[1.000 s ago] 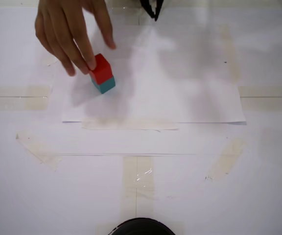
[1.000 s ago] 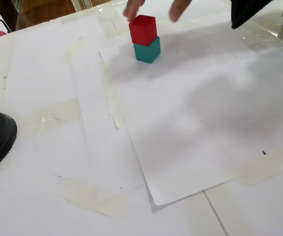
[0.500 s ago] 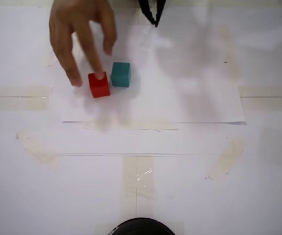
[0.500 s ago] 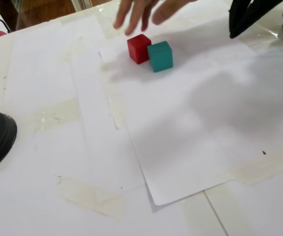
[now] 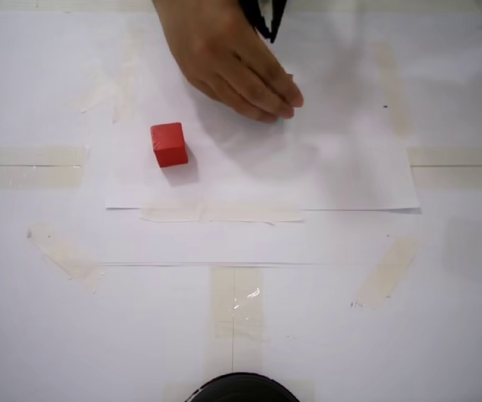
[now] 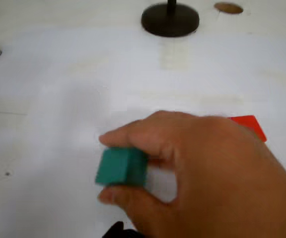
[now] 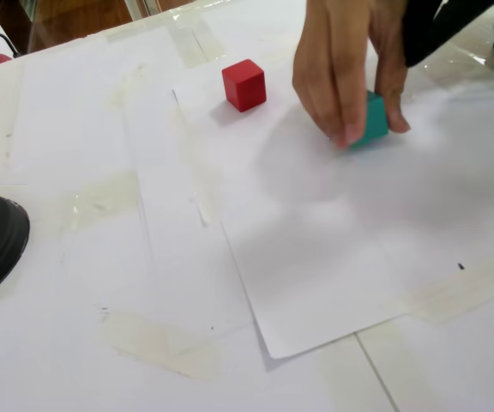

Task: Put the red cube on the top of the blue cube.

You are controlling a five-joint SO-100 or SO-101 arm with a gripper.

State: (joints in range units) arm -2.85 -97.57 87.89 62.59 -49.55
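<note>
In a fixed view from above, the red cube [image 5: 168, 144] lay alone on the white paper sheet [image 5: 341, 167], left of centre, well apart from the gripper [image 5: 266, 25], whose dark tip showed only at the far edge of the frame. Whether the gripper was released or clenched could not be told; only a sliver of it was visible, and it held nothing that could be seen.

A person's hand [image 5: 233, 63] reached in from the far side, just beside the gripper tip, and covered the blue cube in that view. In another fixed view, from the side, the hand [image 7: 346, 60] pinched the blue cube [image 7: 373, 118] between thumb and fingers, the cube held just above the paper to the right of the red cube [image 7: 244, 84] and apart from it. The wrist view showed the blue cube [image 6: 121, 166] as a plain teal block with matte faces, gripped by the hand [image 6: 207, 173], with a corner of the red cube [image 6: 250, 126] visible behind the knuckles.

The red cube was a small, bright, matte block, sitting flat on one face. A round black base [image 6: 170, 20] stood at the table's far side in the wrist view.
</note>
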